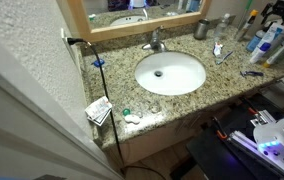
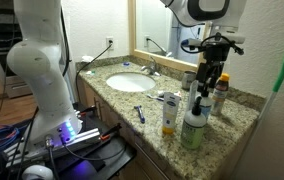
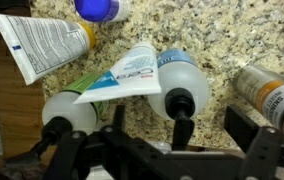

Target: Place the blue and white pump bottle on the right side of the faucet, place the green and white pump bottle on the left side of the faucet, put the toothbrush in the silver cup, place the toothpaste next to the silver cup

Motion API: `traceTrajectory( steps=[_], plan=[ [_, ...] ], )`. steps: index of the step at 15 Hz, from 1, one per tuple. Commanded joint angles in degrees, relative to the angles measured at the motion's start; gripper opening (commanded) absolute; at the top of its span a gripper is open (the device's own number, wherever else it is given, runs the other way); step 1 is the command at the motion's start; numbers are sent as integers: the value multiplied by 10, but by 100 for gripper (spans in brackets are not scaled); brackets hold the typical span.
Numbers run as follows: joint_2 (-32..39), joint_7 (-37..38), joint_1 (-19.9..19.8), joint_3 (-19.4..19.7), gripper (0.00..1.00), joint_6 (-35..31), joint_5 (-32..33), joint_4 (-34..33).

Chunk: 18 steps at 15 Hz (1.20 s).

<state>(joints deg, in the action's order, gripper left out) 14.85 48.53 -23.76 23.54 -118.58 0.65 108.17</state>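
- Almost no word, brand or number could be read in any view.
- toothpaste [image 3: 132, 72], wrist view: it carried a red and blue logo patch on white, with lettering too blurred to make out.
- white tube [image 3: 37, 45], up-left of the toothpaste: it had a dense block of dark fine print, all illegible.
- brown bottle [image 3: 272, 95], right of the toothpaste: its label had white and orange bands, with print that included "INSECT".
- Both exterior views were too small for any print to be read.
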Motion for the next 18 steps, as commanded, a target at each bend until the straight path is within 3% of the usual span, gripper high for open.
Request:
traceTrajectory(
  steps=[1, 3, 4, 6, 14, 15, 18],
  plan=[
    [18, 14, 9, 5, 100, -21, -4, 7],
    [15, 6, 9, 6, 100, -5, -3, -1],
    [16, 6, 9, 6, 75, -5, -3, -1],
    [16, 5, 8, 6, 67, -3, -3, -4],
    [10, 2, 7, 5, 11, -9, -15, -1],
    [7, 4, 7, 5, 6, -8, -18, -3],
    [-28, -6, 7, 7, 8, 6, -23, -3]
  ],
)
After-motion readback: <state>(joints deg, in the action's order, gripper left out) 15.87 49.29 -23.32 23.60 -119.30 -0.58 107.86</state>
